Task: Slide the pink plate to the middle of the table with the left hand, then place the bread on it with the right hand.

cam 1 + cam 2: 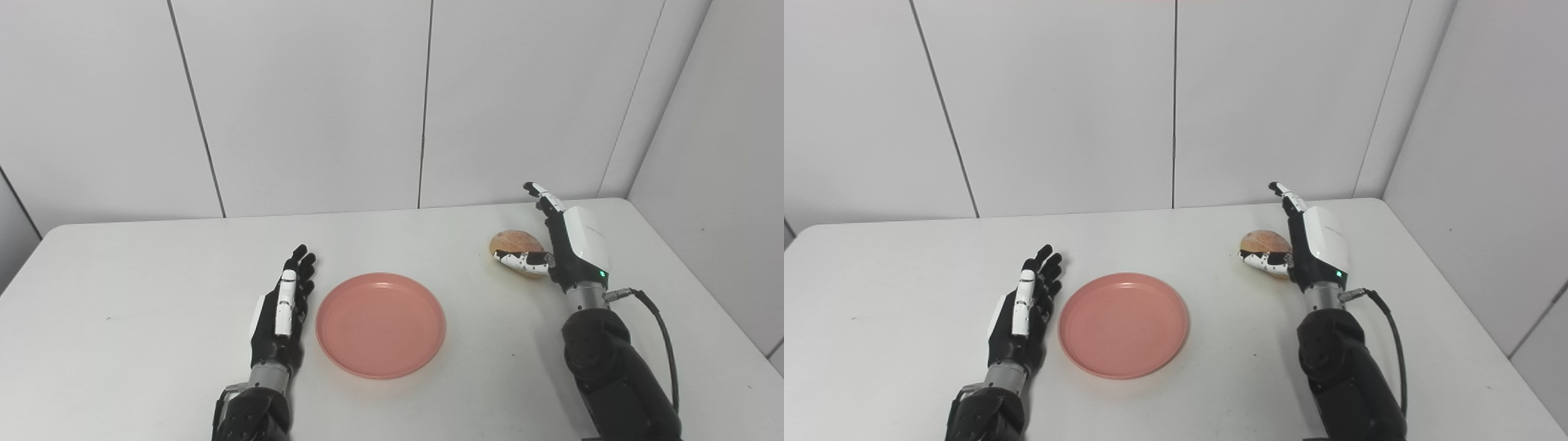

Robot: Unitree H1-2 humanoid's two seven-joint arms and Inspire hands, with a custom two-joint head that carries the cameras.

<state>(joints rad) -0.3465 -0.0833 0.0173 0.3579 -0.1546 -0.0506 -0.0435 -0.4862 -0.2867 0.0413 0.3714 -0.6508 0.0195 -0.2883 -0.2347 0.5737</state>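
On a white surface (153,275), the pink plate (380,324) is sitting near the middle beside the left robot hand (283,309), open and empty, while the right robot hand (560,248) is cupping, not yet lifting, the bread (516,242).

A lab-like test corner: bare white table (153,269) boxed in by plain white wall panels (306,104).
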